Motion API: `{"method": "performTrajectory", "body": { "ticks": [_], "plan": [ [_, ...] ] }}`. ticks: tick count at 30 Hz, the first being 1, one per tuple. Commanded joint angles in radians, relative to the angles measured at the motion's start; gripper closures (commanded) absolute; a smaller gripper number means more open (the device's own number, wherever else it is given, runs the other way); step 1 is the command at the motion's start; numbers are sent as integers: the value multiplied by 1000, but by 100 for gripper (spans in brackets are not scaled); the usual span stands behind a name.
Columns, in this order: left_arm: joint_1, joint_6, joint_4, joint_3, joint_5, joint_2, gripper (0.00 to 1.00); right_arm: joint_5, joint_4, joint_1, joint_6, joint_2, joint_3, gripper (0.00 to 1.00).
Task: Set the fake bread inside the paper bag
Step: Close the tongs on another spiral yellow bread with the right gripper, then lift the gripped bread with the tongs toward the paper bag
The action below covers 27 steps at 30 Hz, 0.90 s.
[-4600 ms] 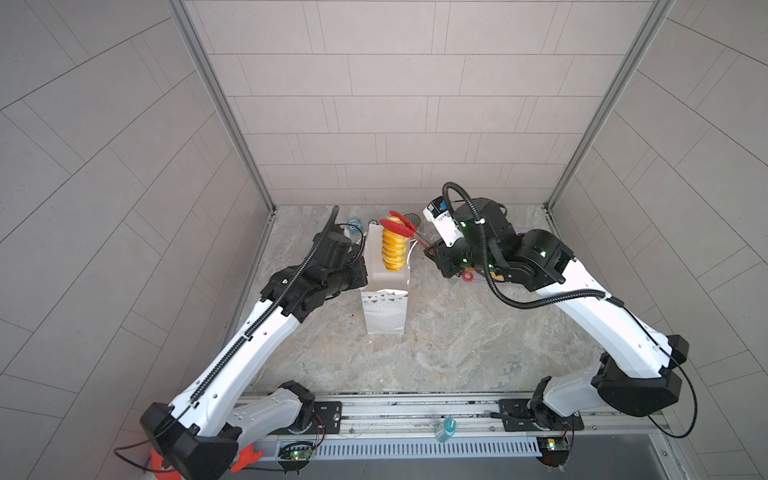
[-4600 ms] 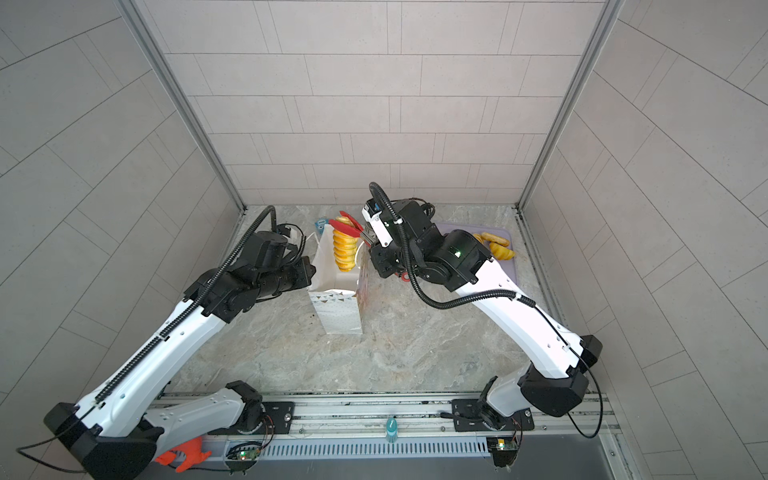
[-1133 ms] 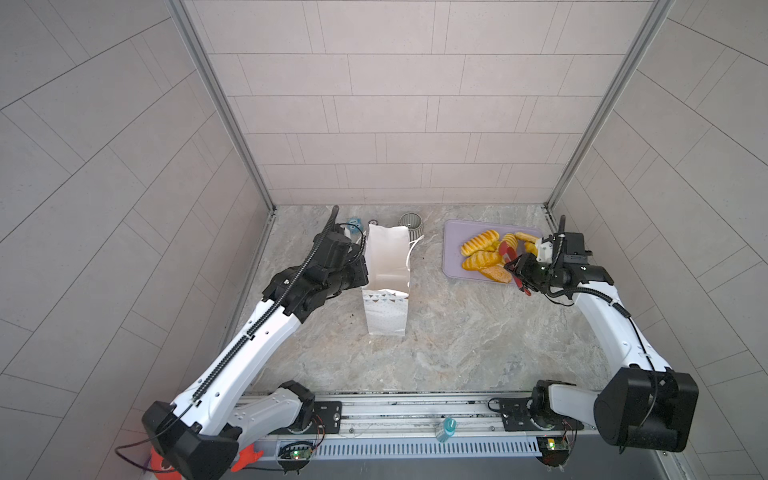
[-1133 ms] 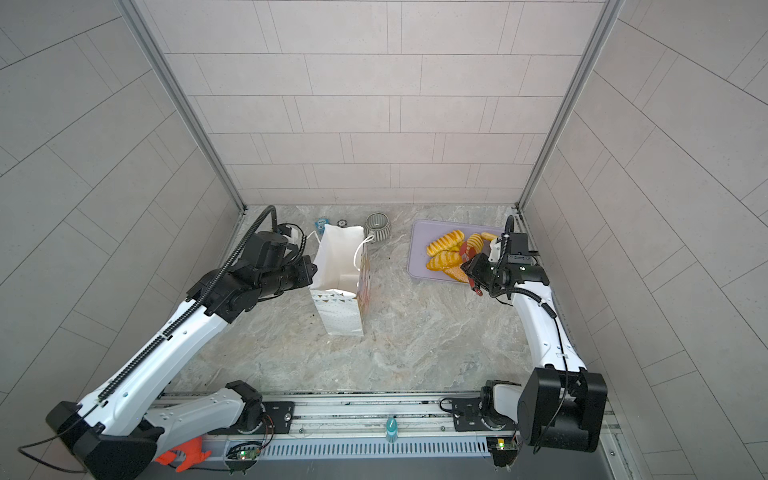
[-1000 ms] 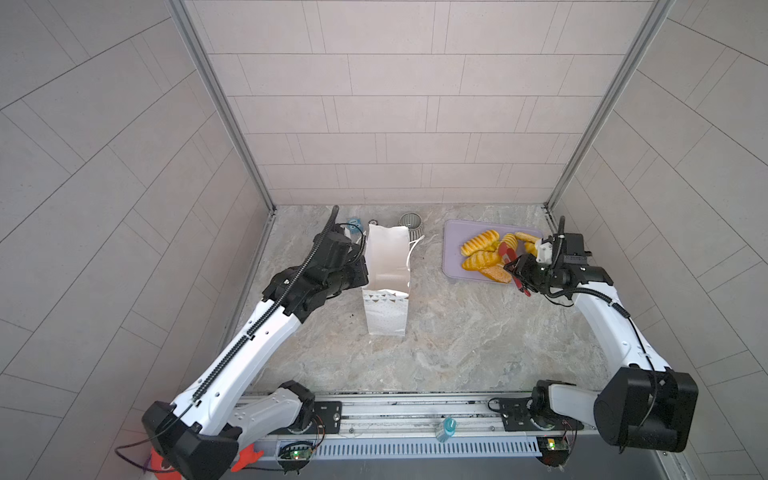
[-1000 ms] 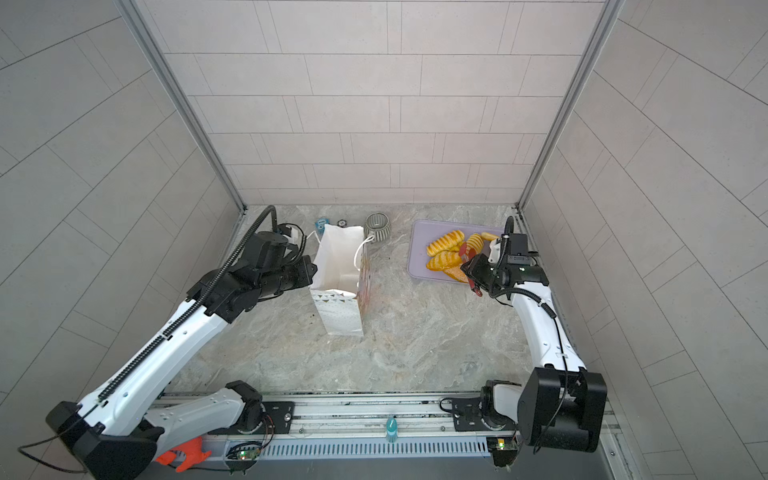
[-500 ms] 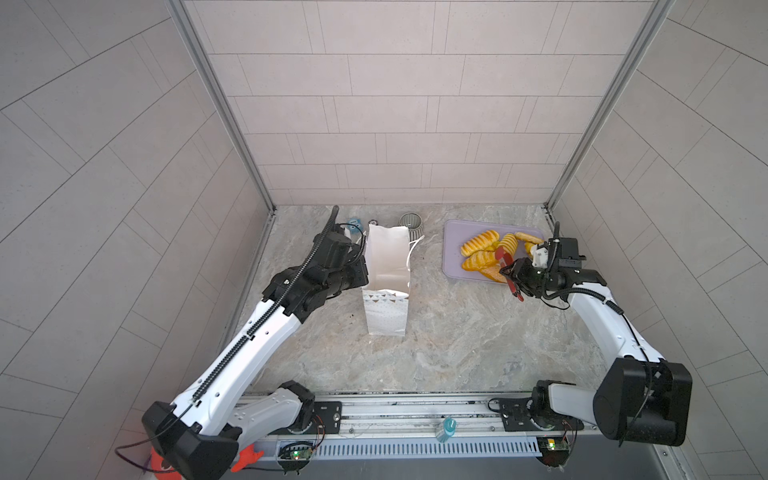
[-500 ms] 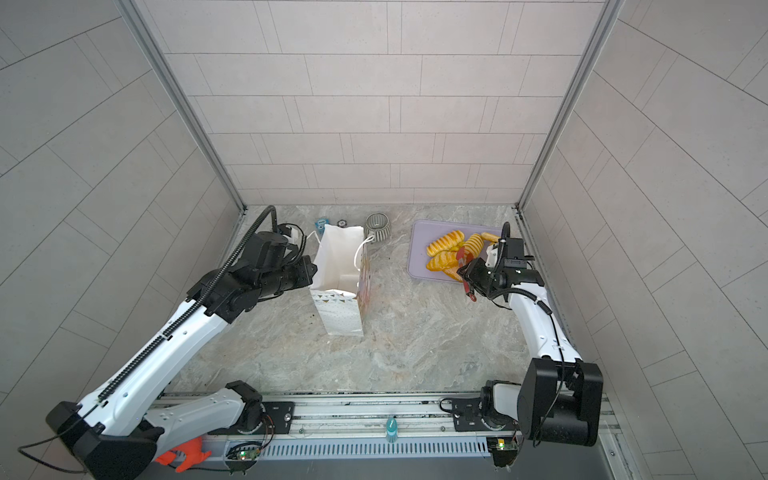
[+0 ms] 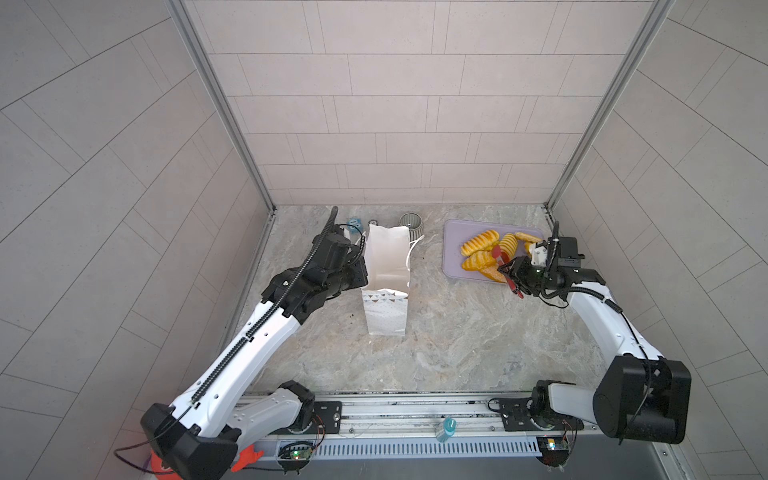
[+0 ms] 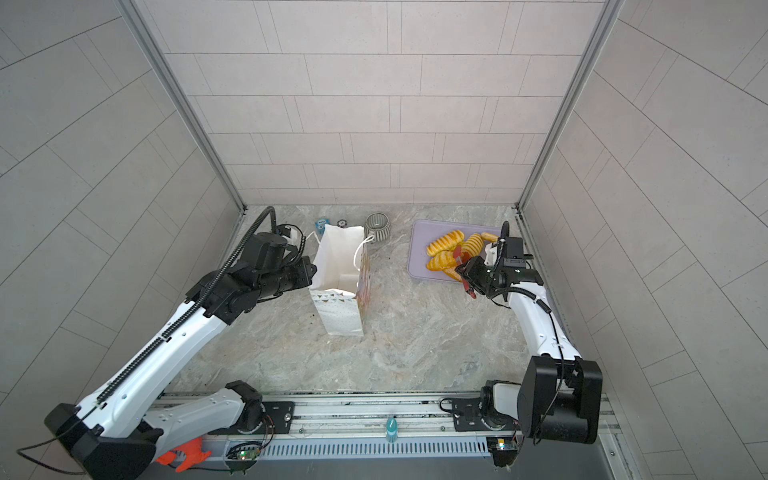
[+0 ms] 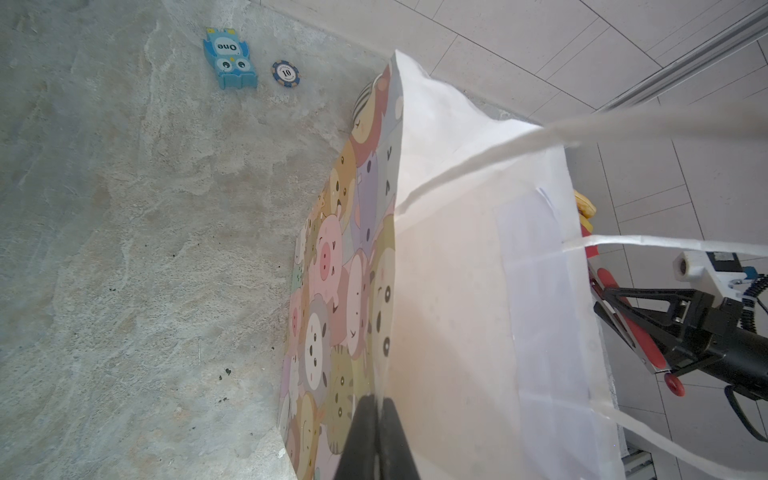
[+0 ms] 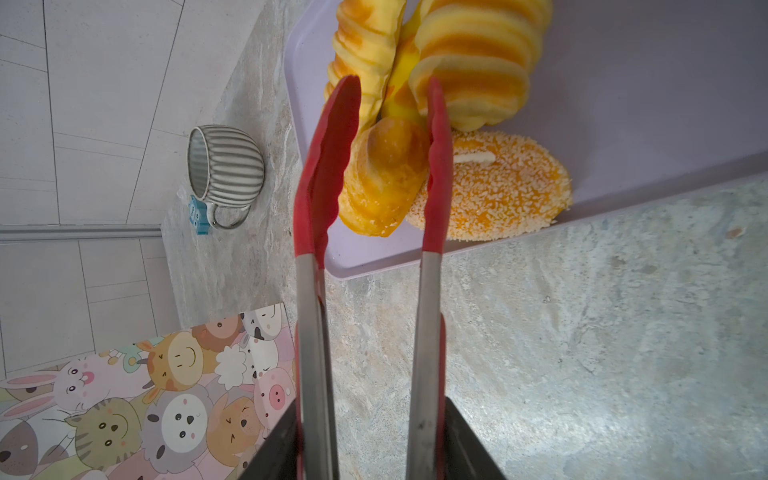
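**A:** Where is the fake bread found?

**B:** The fake bread (image 9: 482, 251) is piled on a lilac tray (image 9: 453, 232). In both top views the tray is set toward 1 o'clock on the table (image 9: 436, 332). In the right wrist view a small glazed piece (image 12: 384, 183) is seen between the red tips of the tongs (image 12: 309, 316). It lies against a sesame-crusted bun (image 12: 507, 191). One tip is pressed to the piece, but whether it is lifted cannot be told.

**A:** How are the tongs held?

**B:** Their metal arms are clamped by the right gripper (image 12: 370, 453), whose jaws are drawn partly together around them. The gripper is placed at the tray's 5 o'clock corner (image 9: 514, 276).

**A:** And where is the paper bag?

**B:** The paper bag (image 9: 386, 270) is stood upright with its mouth open, at 9 o'clock from the tray and well apart from it. The rim of its 9 o'clock wall is pinched by the left gripper (image 11: 376, 436), whose jaws are fully closed on the paper.

**A:** What is seen beyond the bag?

**B:** A striped mug (image 9: 411, 222) is found just past it at 12 o'clock. A blue tile (image 11: 229, 58) and a poker chip (image 11: 286, 73) are laid side by side toward 11 o'clock.
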<state>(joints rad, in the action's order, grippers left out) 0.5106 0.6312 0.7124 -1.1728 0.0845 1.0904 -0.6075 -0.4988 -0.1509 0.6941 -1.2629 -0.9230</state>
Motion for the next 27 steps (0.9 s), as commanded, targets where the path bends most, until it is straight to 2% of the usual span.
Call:
{"method": "performTrajectory", "body": {
  "ticks": [1, 6, 16, 27],
  "plan": [
    [-6, -8, 31, 18, -5, -12, 95, -23, 28, 4, 16, -14, -10, 53],
    [-6, -9, 32, 20, -5, -14, 95, -25, 37, 4, 18, -16, -7, 56],
    [-6, -6, 32, 20, -8, -15, 95, -18, 12, 4, 15, 25, -34, 69],
    [-6, -5, 29, 20, -11, -9, 95, -10, -24, 4, -14, 92, -96, 75]
  ]
}}
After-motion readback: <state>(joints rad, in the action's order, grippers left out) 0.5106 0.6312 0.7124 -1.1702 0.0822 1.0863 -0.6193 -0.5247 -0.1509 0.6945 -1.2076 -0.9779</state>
